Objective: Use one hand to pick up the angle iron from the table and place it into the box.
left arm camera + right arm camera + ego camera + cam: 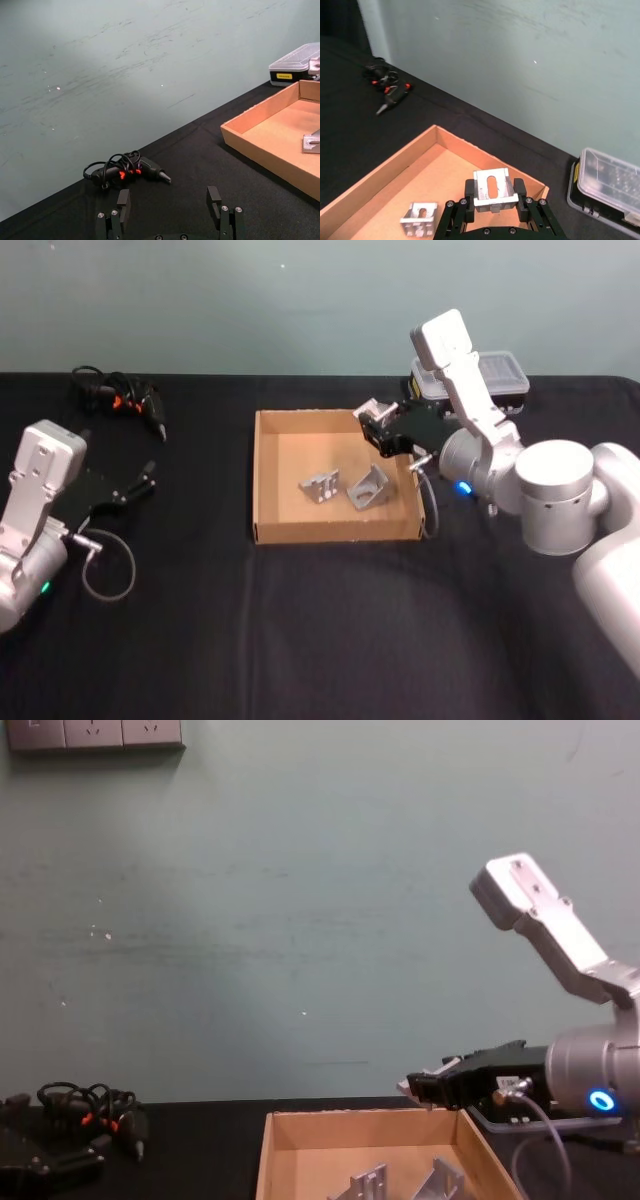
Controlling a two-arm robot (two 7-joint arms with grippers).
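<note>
Angle irons number three: two lie inside the box, and a third is clamped in the right hand above the box's far right corner. Well left of the box, the left hand hangs released over the worktop.

Plastic case cropped at edge — box likewise

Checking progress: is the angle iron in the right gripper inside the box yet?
No. The right gripper holds it above the box.
</note>
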